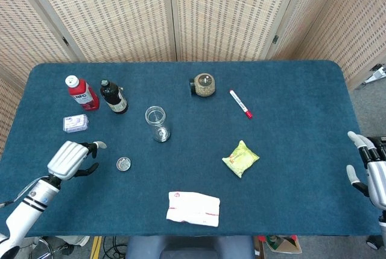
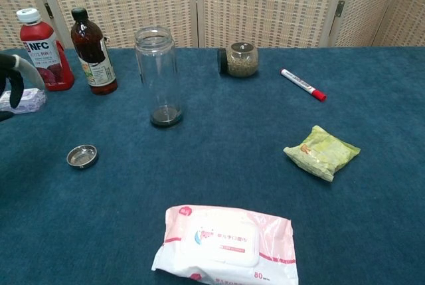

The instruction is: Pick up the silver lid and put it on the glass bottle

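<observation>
Counting one silver lid [image 1: 123, 163], one glass bottle [image 1: 156, 123].

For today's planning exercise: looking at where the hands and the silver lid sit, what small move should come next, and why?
Probably the left hand should move a little further toward the silver lid and lower over it. The lid lies loose on the table, just beside that hand, which holds nothing; the glass bottle stands uncapped; the right hand is far off.

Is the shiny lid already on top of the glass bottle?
No, the silver lid lies on the blue table, apart from the glass bottle, whose mouth is open.
</observation>
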Robot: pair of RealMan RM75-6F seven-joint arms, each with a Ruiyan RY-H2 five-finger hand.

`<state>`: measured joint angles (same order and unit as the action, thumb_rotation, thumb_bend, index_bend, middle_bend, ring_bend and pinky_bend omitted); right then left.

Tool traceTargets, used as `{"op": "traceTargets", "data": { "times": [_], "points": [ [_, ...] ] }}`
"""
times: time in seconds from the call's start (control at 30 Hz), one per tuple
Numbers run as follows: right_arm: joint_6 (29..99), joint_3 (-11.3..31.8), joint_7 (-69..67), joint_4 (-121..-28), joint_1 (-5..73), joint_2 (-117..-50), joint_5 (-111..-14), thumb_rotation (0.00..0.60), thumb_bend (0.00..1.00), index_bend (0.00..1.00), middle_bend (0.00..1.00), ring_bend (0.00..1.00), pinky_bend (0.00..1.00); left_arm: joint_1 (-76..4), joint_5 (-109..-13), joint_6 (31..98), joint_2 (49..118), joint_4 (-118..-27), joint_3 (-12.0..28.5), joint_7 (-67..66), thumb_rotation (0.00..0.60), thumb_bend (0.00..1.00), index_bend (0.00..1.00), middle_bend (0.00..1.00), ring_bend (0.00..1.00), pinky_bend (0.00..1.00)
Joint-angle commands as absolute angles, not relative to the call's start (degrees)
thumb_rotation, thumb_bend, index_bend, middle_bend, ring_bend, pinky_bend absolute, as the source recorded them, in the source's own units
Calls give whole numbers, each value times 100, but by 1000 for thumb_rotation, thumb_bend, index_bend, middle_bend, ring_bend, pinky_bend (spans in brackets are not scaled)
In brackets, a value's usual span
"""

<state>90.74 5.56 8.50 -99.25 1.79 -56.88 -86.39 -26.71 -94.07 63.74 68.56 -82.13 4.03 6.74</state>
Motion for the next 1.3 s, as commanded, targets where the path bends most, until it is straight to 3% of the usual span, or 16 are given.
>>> {"op": "traceTargets", "data": {
  "times": [0.03,0.23,0.5,1.3],
  "points": [
    [9070,553,848,-9923,178,-5689,-8640,600,367,155,216,158,259,-2918,-9497,6143,7047,-7955,361,782,600,358,372,759,782,976],
    [9027,538,842,-9905,179,-5702,-8626,600,367,155,216,158,259,-3228,-9540,5811,7272,-7651,255,736,600,358,416,915,908,1000],
    [9020,532,824,-9881,178,-5724,-8636,600,367,155,216,158,259,-3548,-9359,5285,7467,-7485,152,545,600,358,436,994,983,1000],
    [9038,508,614,-9724,94,-5714,-8578,600,367,156,216,158,259,-3875,-8740,4847,7941,-7345,113,301,600,358,492,1000,1000,1000]
  ]
}}
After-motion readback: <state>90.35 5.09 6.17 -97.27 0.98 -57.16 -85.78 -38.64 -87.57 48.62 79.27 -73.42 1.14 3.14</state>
